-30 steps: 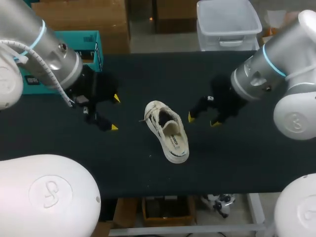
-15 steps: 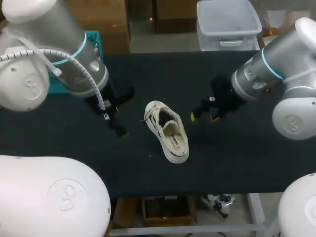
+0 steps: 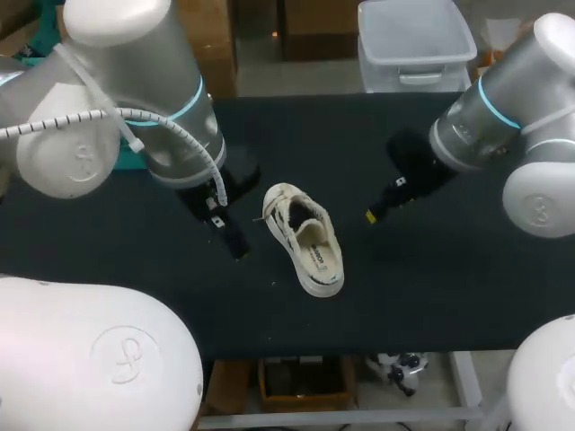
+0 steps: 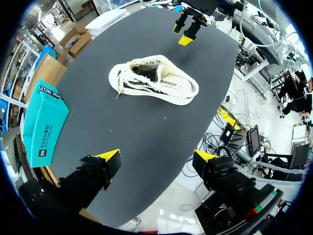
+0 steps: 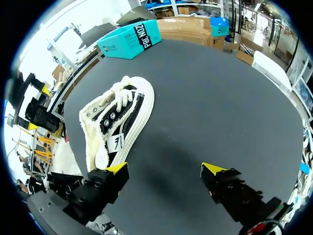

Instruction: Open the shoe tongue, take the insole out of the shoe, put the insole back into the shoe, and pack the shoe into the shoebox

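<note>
Swinging inward, left gripper neared the sneaker; it and right gripper stood spread, empty. A one-sided touch could shove the unheld sneaker aside.

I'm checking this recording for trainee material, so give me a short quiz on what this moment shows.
1. True or false: the right gripper is shut on the white sneaker.
2. Where does the sneaker lie relative to the teal shoebox? A) inside it B) apart from it, on the black table between the two grippers C) on its lid
3. Short answer: is the insole inside the sneaker or out on the table?
Key: 1 false; it is open and holds nothing, as is the left gripper. 2 B. 3 inside the sneaker.
</note>
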`<state>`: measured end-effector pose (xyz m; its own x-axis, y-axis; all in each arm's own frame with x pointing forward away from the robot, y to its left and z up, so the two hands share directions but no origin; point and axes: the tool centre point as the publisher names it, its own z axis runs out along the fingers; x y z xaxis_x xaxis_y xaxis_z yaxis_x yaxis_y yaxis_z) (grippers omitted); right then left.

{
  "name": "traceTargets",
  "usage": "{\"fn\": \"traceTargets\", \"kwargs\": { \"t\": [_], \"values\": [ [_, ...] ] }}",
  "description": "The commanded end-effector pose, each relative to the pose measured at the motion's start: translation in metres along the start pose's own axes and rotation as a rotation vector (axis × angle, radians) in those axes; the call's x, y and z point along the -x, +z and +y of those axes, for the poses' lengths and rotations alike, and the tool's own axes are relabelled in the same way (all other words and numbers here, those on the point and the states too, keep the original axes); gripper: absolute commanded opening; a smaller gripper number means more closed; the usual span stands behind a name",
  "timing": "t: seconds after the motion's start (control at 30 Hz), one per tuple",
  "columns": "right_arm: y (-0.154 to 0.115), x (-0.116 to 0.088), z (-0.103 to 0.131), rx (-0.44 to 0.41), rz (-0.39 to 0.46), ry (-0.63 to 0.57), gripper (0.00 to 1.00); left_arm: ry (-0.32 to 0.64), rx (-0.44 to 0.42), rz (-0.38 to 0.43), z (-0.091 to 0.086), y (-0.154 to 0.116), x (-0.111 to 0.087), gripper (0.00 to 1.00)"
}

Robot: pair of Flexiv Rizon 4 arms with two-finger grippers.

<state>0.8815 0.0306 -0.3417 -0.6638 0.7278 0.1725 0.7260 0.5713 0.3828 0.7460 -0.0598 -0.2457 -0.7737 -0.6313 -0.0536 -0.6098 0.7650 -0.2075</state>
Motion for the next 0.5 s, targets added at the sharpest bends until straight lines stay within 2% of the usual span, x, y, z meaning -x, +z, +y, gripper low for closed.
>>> {"fn": "traceTargets", "kwargs": {
  "t": [0.03,0.23,0.5],
  "values": [
    [-0.013,0.01,0.009,-0.117,0.046,-0.055,1.0,-0.054,-0.011,-0.017,-0.005,0.016,-0.005,1.0],
    [-0.019,0.019,0.012,-0.162,0.03,-0.159,1.0,-0.138,-0.039,0.004,-0.004,0.027,-0.009,1.0],
    [-0.021,0.036,0.016,-0.188,0.015,-0.19,1.0,-0.229,-0.06,0.024,-0.003,0.044,-0.017,1.0]
  ]
}}
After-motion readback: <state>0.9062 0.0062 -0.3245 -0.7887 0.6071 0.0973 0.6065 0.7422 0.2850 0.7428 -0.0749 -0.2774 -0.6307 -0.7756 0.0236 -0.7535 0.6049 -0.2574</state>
